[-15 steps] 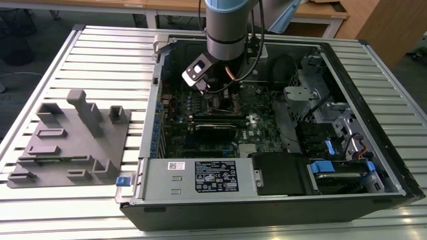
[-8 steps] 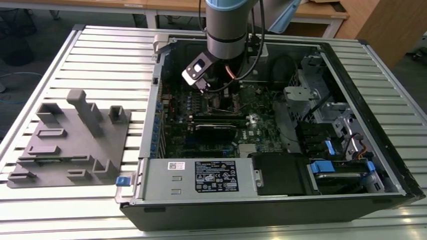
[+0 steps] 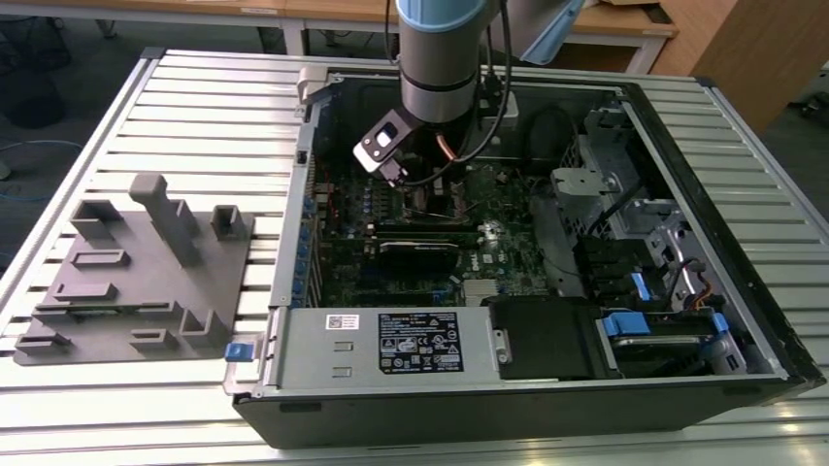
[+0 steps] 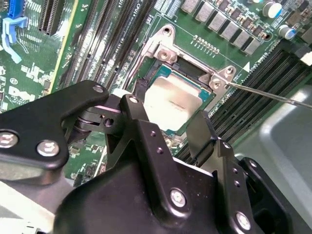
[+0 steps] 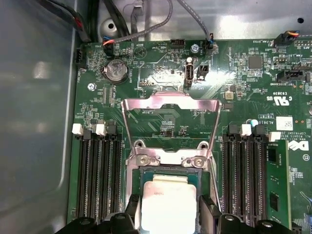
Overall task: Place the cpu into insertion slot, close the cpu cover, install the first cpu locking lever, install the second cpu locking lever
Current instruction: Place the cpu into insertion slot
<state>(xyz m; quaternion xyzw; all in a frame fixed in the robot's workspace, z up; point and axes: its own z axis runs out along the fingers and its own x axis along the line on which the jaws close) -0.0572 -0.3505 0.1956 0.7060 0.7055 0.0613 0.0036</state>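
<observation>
A grey fixture (image 3: 140,282) lies beside the open computer case (image 3: 518,419).

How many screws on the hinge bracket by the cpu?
2: first screw at one end of the hinge bracket, second screw at the other; the gripper may hide more.

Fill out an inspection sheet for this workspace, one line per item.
Surface: the slatted metal table carries an open computer case.
Job's things: the cpu lies in the insertion slot. The cpu cover stands open. A thin lever juts out beside the slot.
Clutter: a grey fixture plate sits on the table beside the case, at the exterior view's left.
Grippers: the gripper is low over the cpu. Whether it grips the cpu cannot be told.
Cables: thin leads run along the board's edge, away from the slot.
Surroundings: wooden desks stand behind the table.
</observation>
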